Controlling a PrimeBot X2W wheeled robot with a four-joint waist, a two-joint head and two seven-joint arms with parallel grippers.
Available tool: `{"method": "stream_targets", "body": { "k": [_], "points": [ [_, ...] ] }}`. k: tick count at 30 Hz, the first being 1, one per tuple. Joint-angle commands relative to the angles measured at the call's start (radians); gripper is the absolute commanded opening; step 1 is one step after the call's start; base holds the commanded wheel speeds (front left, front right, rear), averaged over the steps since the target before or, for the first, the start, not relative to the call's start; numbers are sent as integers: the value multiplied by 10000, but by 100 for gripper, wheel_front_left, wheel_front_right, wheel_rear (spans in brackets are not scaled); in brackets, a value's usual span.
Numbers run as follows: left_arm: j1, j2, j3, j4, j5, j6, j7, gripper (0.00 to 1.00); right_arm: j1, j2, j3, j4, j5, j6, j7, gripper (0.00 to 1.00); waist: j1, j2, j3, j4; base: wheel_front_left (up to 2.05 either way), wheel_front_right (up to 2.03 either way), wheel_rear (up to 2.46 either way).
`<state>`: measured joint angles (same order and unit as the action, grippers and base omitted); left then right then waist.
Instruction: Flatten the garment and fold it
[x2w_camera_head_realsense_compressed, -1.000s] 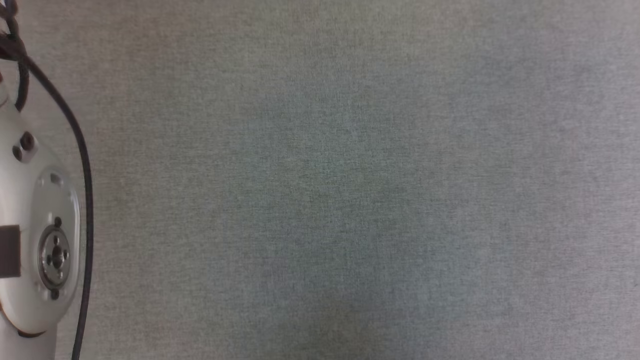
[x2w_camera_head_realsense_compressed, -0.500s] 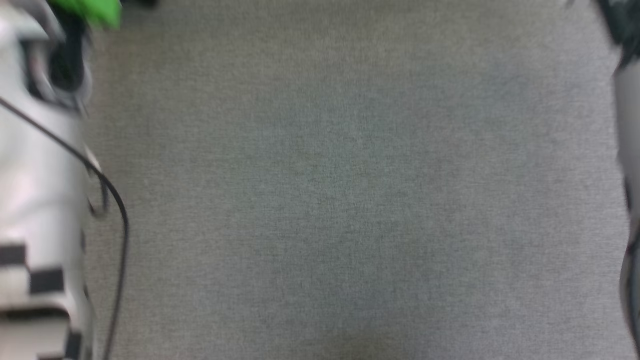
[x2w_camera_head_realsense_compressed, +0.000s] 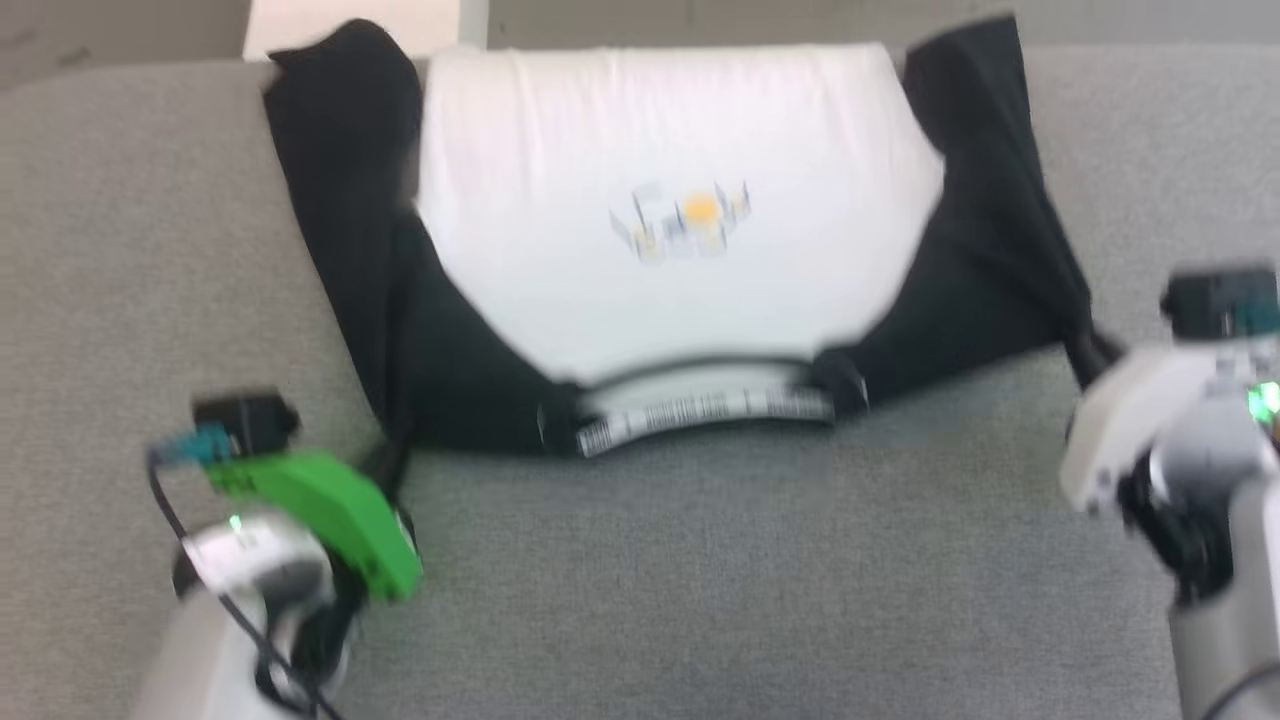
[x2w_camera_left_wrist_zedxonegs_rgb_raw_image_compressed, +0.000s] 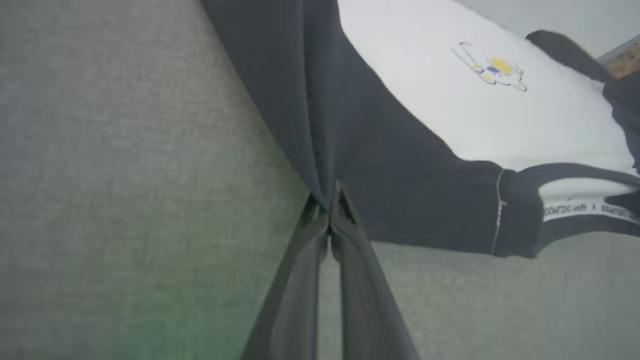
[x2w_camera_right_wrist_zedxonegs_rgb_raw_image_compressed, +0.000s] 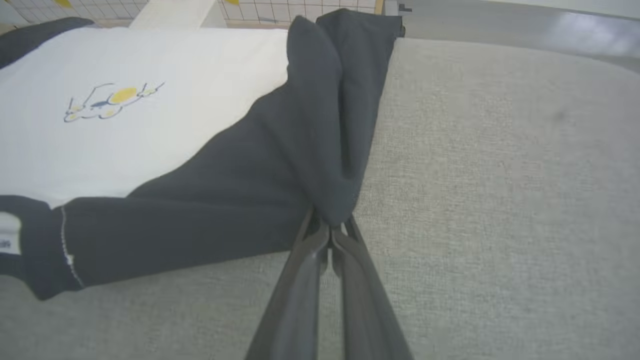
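The garment (x2w_camera_head_realsense_compressed: 680, 290) lies face up on the grey table (x2w_camera_head_realsense_compressed: 700, 600), neckband toward me, white body spread and its chest print (x2w_camera_head_realsense_compressed: 690, 220) showing. Both black sleeves are bunched along the body's sides. My left gripper (x2w_camera_head_realsense_compressed: 385, 455) is shut on the left sleeve's shoulder fabric, and the left wrist view shows its fingertips (x2w_camera_left_wrist_zedxonegs_rgb_raw_image_compressed: 330, 200) pinching a fold of black cloth (x2w_camera_left_wrist_zedxonegs_rgb_raw_image_compressed: 320, 125). My right gripper (x2w_camera_head_realsense_compressed: 1095, 350) is shut on the right sleeve; in the right wrist view its tips (x2w_camera_right_wrist_zedxonegs_rgb_raw_image_compressed: 330, 225) clamp a gathered black fold (x2w_camera_right_wrist_zedxonegs_rgb_raw_image_compressed: 320, 150). The shirt's hem reaches the table's far edge.
The grey fabric surface stretches wide on both sides of the shirt and toward me. Its far edge (x2w_camera_head_realsense_compressed: 1100, 45) runs along the top of the head view. Beyond it stand a pale block (x2w_camera_head_realsense_compressed: 350, 20) and a gridded panel (x2w_camera_right_wrist_zedxonegs_rgb_raw_image_compressed: 300, 6).
The head camera has swung: before it showed bare grey surface with a forearm at the edge, and now the shirt and both grippers are in its picture.
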<state>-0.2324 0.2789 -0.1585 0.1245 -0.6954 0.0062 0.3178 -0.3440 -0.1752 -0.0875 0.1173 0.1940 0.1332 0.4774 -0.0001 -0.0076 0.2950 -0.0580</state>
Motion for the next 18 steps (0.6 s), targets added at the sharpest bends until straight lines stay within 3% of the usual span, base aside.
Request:
{"method": "stream_targets", "body": {
  "k": [1, 9, 18],
  "points": [
    [681, 116, -30, -229, -41, 234, 217, 0, 695, 151, -377, -523, -161, -25, 304, 0, 1, 74, -719, 98, 0, 0, 0],
    [2864, -38, -61, -970, -482, 823, 759, 0, 3350, 1134, -1481, -2155, -393, -25, 1463, 0, 1, 74, -1310, 145, 0, 0, 0],
    [4410, 56, -157, -1319, -626, 1390, 1352, 0, 4698, 1245, -2057, -2018, 234, -25, 1866, 0, 1, 74, -1770, 245, 0, 0, 0]
  ]
}}
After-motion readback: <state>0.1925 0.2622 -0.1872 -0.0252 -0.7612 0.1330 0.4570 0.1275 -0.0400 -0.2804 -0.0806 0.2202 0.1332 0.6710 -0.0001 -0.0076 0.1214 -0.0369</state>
